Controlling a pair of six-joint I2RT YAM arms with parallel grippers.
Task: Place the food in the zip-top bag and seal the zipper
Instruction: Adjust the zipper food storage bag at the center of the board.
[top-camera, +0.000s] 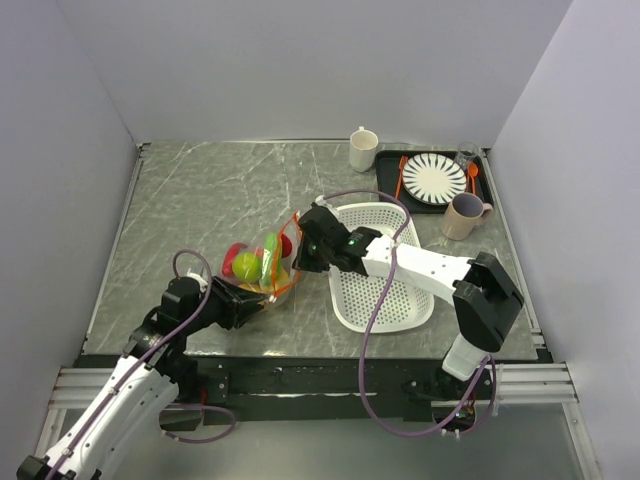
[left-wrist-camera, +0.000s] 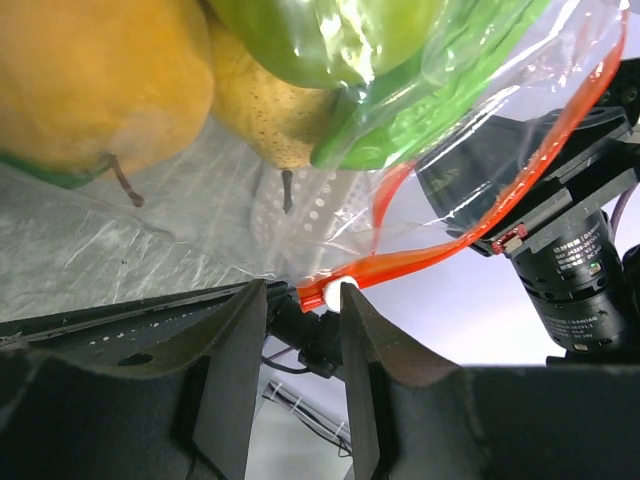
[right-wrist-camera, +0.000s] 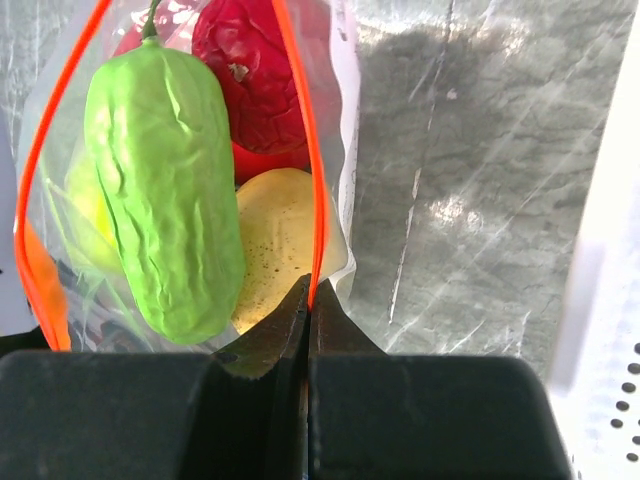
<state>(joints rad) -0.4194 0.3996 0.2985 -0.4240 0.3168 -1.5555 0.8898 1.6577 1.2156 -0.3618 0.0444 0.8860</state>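
The zip-top bag (top-camera: 262, 262) lay on the table (top-camera: 200, 200) just beside the white basket (top-camera: 410, 300), on the side of the basket nearer the left arm. Its mouth gaped toward the basket, the two halves of the zipper (right-wrist-camera: 298, 150) standing apart.

The food was inside the bag. A green cucumber (right-wrist-camera: 165, 200) lay along the opening, with a red ball (right-wrist-camera: 250, 80) behind it and a yellow ball (right-wrist-camera: 275, 245) under it. An orange ball (left-wrist-camera: 90, 80) pressed against the plastic at the end away from the basket.

The right gripper (right-wrist-camera: 308, 300) reached across the basket's far-left corner, jaws clenched on one strip of the zipper at the end of the bag's mouth.

The left gripper (left-wrist-camera: 302, 290) sat at the bag's near corner. Its jaws stood partly apart with the white slider (left-wrist-camera: 335, 292) between the fingertips. Whether they actually pinched the slider could not be told.

Beyond the basket's far edge stood a white cup (top-camera: 363, 149), a tan mug (top-camera: 463, 215) and a dark tray (top-camera: 385, 165) carrying a striped plate (top-camera: 434, 178).
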